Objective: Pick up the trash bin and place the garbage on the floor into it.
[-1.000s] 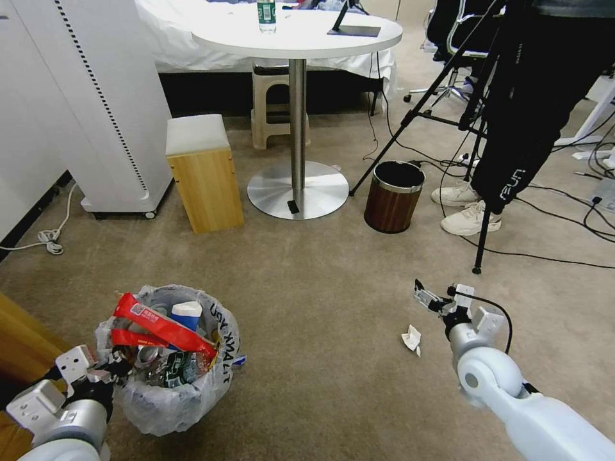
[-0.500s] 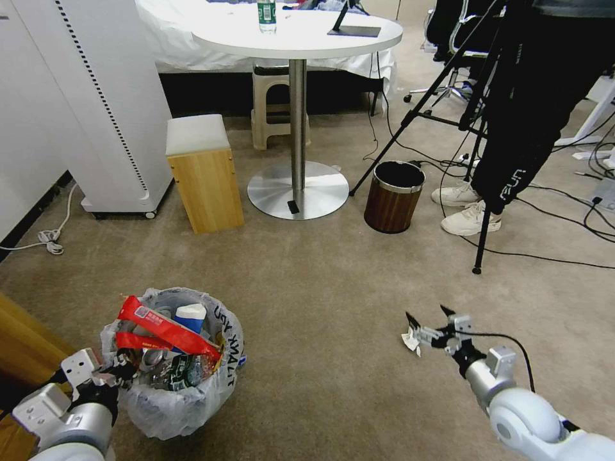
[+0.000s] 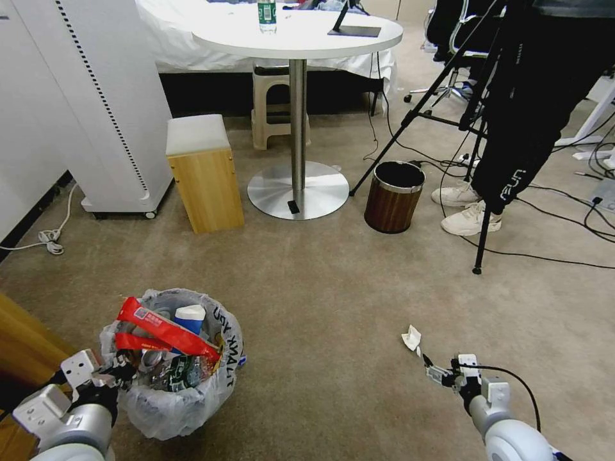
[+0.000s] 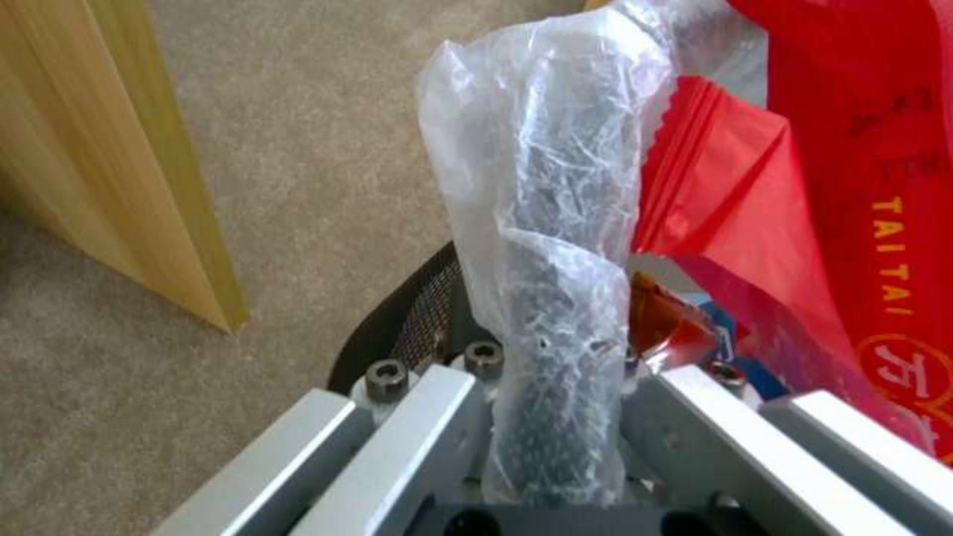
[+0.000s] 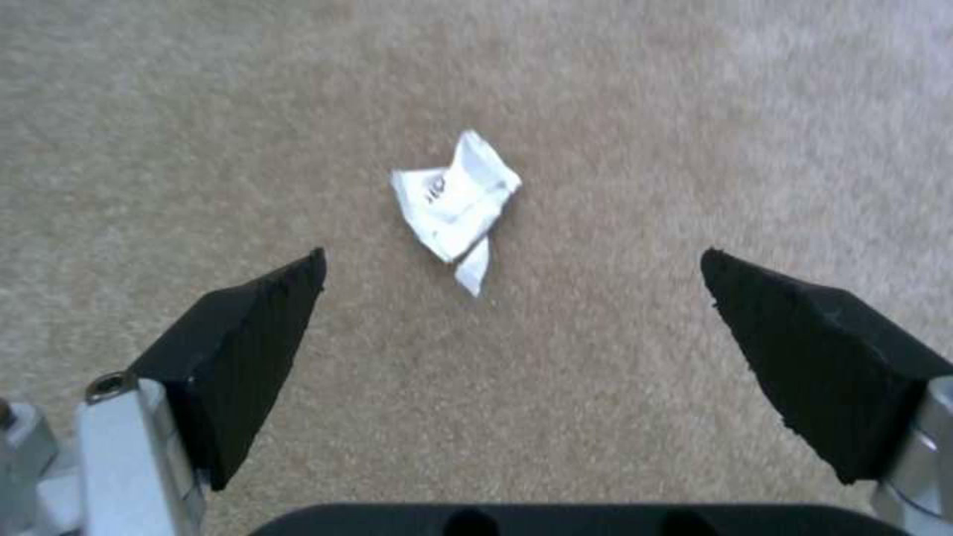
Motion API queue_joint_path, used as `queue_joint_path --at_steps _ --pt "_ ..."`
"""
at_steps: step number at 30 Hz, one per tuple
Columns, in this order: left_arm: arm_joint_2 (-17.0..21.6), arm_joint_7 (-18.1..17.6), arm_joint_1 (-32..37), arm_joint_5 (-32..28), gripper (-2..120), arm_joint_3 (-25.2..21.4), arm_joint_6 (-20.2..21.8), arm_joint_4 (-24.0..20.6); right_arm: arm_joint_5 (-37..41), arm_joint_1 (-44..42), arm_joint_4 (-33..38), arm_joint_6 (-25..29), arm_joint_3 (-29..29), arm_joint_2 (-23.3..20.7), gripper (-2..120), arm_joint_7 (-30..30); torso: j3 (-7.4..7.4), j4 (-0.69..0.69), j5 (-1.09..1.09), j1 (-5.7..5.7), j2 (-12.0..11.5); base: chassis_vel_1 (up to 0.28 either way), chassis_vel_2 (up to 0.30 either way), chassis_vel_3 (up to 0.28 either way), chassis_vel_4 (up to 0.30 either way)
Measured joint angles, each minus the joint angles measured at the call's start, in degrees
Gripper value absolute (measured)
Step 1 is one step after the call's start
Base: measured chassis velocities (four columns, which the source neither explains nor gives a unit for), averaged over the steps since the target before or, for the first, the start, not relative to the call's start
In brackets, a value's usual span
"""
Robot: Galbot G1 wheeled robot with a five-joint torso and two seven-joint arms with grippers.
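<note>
Left gripper (image 4: 556, 417) grips full trash bin (image 3: 173, 365); right gripper (image 5: 511, 327) (jaws wide) near last tissue (image 5: 455, 205)

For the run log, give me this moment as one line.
left tool: shut on bin rim | right tool: open, facing paper scrap | scrap: on carpet, untouched
</note>
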Motion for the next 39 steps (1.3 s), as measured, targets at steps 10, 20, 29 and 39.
queue_joint_path --at_steps 10,20,29,39 --pt "0.1 0.0 0.0 -0.4 0 0.0 0.0 -0.3 -1.5 2.3 -6.0 1.4 -2.3 2.8 97 -1.1 0.0 0.0 0.01 0.0 0.0 0.0 0.0 0.0 0.0" --pt "0.2 0.0 -0.2 -0.8 0 0.0 0.0 -0.4 -2.2 3.7 -11.0 5.0 -2.0 4.6 97 -4.0 0.0 -0.01 0.0 0.01 0.0 0.0 0.0 0.0 0.0" --pt "-0.1 0.0 -0.2 -0.7 0 0.0 0.0 -0.3 -4.4 8.0 -16.0 8.5 -3.7 6.1 94 -8.2 0.01 0.0 0.01 0.0 0.0 0.0 0.0 0.0 0.0" --pt "0.3 -0.1 -0.5 -1.6 0 -0.8 0.4 -0.4 -5.3 10.5 -18.6 10.2 -4.8 7.0 92 -9.6 0.0 -0.01 0.01 0.0 0.0 0.0 0.0 0.0 0.0"
